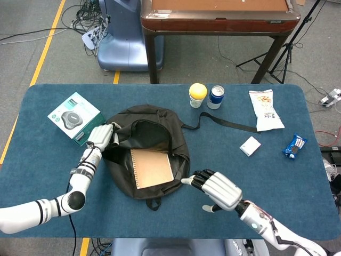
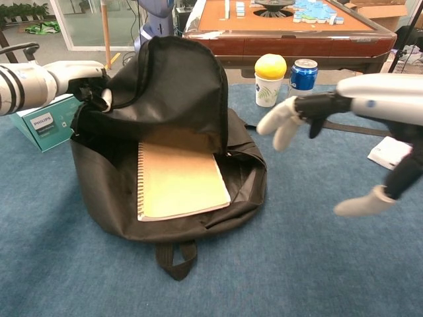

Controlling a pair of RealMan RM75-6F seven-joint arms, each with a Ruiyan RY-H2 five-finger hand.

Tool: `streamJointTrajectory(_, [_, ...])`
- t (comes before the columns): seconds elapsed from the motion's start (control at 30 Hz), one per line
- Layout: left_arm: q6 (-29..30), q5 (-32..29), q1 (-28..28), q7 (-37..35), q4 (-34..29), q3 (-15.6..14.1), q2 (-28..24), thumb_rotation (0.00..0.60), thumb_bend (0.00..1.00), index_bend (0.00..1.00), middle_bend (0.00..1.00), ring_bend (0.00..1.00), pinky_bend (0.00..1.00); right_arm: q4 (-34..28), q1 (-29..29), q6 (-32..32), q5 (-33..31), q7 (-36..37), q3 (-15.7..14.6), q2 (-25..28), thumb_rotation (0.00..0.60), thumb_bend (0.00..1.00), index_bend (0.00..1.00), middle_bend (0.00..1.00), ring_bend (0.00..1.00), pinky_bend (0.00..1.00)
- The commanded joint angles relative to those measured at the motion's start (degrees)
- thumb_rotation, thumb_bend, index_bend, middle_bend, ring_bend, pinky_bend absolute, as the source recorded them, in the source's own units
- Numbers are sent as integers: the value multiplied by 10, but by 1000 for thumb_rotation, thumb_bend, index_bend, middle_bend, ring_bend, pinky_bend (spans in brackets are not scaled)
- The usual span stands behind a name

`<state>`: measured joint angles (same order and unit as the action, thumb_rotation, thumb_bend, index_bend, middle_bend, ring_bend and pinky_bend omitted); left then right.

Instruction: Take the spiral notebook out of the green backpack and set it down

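Notebook (image 1: 152, 168) lies flat inside the open backpack (image 1: 146, 152), spiral edge toward the robot's left, lower part clear of the flap. Left hand (image 1: 99, 137) grips the flap's rim and holds the mouth up. Right hand (image 1: 216, 188) hovers just beside the bag's right side, fingers spread, holding nothing. Judged light and fairly stiff — kraft cover, likely some flex, not slippery. Best hold looks to be the free right edge or lower right corner, thumb on top, fingers under; soft bag fabric may drag — slide out low.

Backpack (image 1: 160, 120) matt dark cloth; notebook (image 2: 178, 181) tan matt paper cover; table (image 1: 213, 218) blue felt-like cloth.
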<state>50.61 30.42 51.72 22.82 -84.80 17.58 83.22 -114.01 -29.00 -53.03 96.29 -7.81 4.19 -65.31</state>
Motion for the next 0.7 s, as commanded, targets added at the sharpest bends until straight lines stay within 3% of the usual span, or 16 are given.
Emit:
streamJointTrajectory(0.03, [7,-18,9,9,-4,-1,-2,600,780,799,296,294,134,22,-31,29,-38,-22,23,-39,600,77,221,291,192,298])
streamJointTrajectory(0.3, [12,-52,17,13,-11,1,-8,600,780,798,297,294,134,82,-91,76,-111,-68,49,-121,600,77,229,292,192,305])
streamJointTrajectory(0.7, [12,-72,24,10,-22,-5,-12,600,780,794,297,294,133,202,-146,82,-168,-124,60,-240,600,78,228,291,192,305])
